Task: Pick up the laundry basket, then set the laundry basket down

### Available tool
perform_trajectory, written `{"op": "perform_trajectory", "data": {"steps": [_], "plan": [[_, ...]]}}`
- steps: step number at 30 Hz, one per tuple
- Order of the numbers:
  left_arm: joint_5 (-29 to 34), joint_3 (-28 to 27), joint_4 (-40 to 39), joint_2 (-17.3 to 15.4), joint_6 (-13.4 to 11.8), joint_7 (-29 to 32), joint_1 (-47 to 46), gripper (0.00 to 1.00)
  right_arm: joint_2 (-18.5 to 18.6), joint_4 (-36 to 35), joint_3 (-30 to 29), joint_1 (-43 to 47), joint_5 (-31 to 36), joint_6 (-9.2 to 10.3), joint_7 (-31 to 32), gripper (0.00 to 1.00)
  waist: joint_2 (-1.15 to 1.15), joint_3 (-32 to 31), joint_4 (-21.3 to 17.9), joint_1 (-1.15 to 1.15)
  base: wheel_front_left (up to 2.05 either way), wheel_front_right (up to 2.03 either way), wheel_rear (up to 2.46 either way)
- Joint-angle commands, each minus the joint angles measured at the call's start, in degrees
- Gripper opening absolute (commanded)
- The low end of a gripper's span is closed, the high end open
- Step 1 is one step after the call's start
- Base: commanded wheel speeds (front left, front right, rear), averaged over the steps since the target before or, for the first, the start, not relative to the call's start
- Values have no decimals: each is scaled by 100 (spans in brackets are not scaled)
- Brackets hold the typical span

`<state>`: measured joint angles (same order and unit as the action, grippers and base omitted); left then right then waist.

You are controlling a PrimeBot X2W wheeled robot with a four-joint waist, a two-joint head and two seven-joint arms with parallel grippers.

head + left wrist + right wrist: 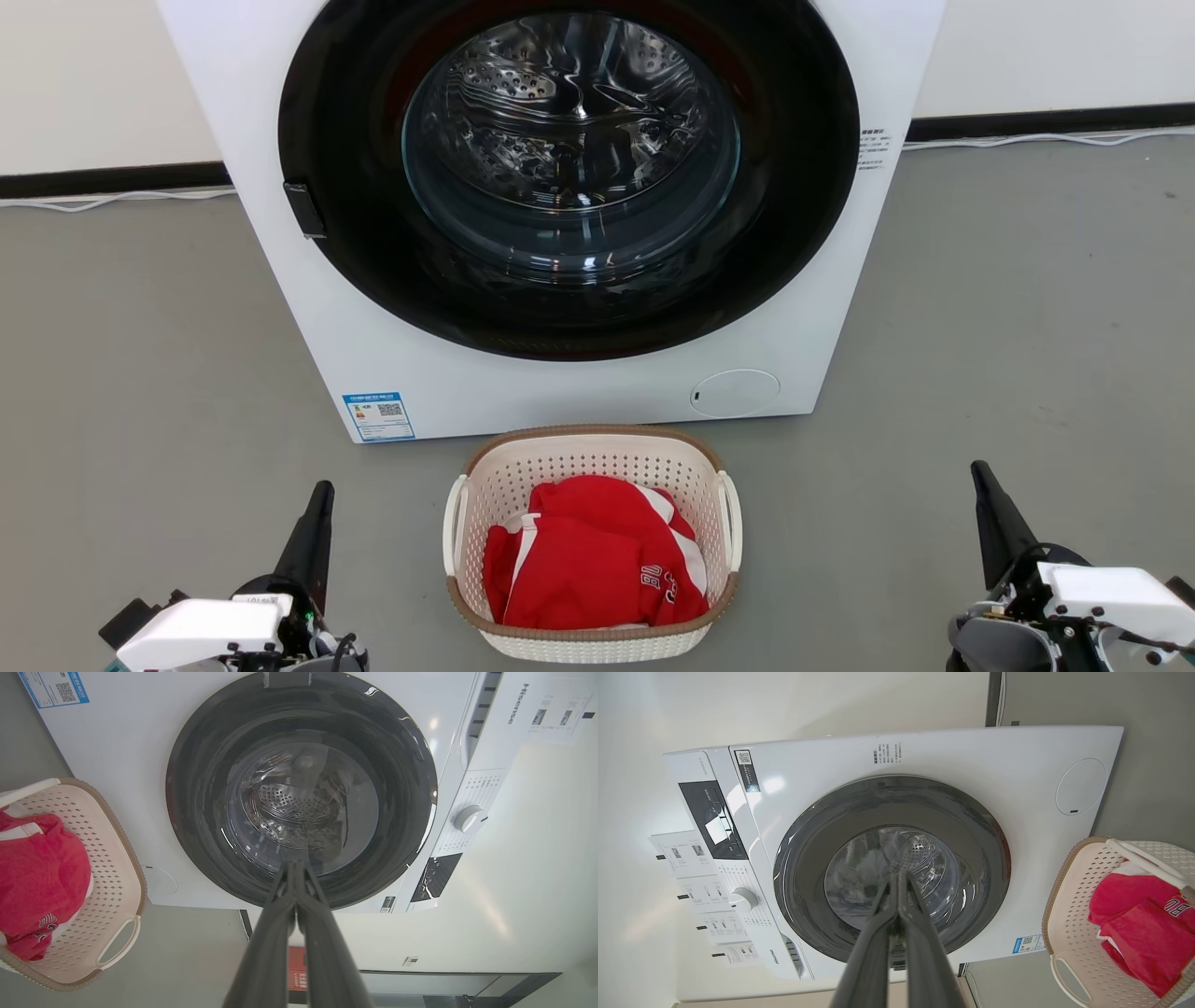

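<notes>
Two tools: left tool [323, 493] and right tool [978, 469], both pinched closed, holding nothing.
Laundry basket [597, 460]: on grey floor [140, 373] between tools, just before washing machine [523, 397].
Contents: red garment [588, 560], white trim.

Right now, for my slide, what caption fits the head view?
Laundry basket with a red garment on the floor before the washing machine, left gripper and right gripper shut, flanking it.

washer [523, 401] top cut off, laundry basket [597, 644] floor hidden under red garment [588, 560]
</notes>
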<state>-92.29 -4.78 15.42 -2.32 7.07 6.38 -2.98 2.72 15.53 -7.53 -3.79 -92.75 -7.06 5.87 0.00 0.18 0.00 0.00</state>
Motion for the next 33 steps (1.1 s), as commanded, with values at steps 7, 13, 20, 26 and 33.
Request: {"op": "perform_trajectory", "data": {"steps": [7,13,20,26,33], "plan": [[4,34,193,43,-4,-38,121,100,-28,156,37,144,-7,1,-27,100,0,5,-1,1,0,0,0],[16,110,181,38,-1,-141,124,100,-26,81,106,174,14,-1,-122,100,0,-7,-3,10,0,0,0],[59,170,171,34,1,-243,125,100,-9,13,185,192,114,-3,-230,100,0,14,-5,1,0,0,0],[243,196,211,29,3,-346,105,100,19,-35,223,191,380,-5,-336,100,0,23,-4,0,0,0,0],[759,217,252,22,-15,-482,68,100,37,-106,243,200,1138,-8,-470,100,0,27,3,0,0,0,0]]}}
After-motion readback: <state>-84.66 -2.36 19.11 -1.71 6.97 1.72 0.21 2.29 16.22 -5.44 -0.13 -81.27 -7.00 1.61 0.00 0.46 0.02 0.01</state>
